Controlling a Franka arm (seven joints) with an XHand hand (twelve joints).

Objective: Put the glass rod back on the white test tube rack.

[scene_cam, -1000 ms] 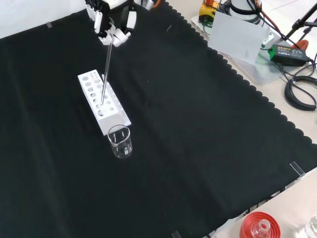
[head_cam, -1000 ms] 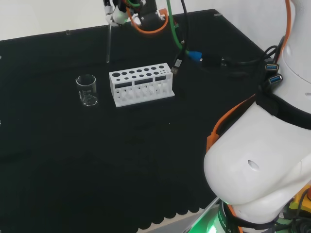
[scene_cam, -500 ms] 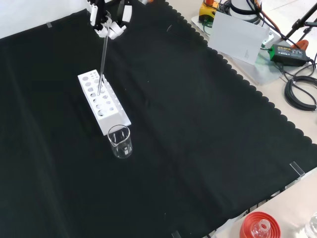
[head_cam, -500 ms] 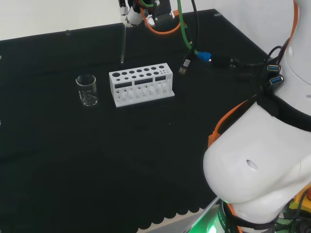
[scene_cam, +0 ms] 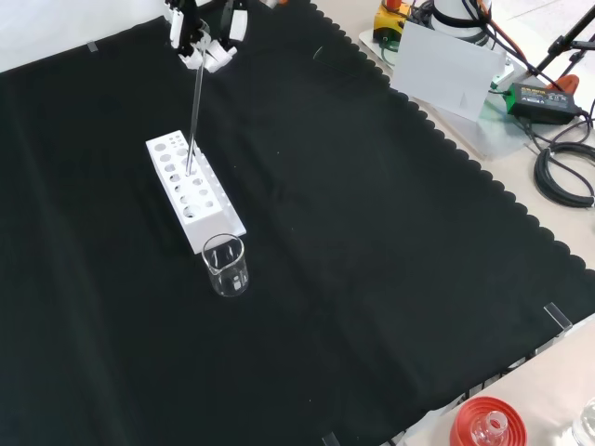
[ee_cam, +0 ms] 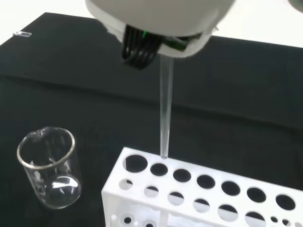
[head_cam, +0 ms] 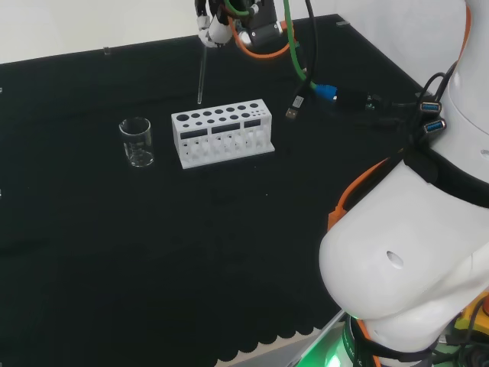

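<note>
One black cloth-covered bench (scene_cam: 372, 232) carries a white plastic test tube rack (scene_cam: 191, 190) near its far edge in the head view, a clear glass beaker (scene_cam: 225, 266) just beside it. Above, the black and white hand (scene_cam: 206, 42) pinches a thin clear glass rod (scene_cam: 193, 116) upright, its tip over the rack's holes.

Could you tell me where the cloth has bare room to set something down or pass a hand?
Free: the wide cloth between the beaker and the scalloped edge. Crowded: the white rack, where the hand holds the glass rod above its holes.
</note>
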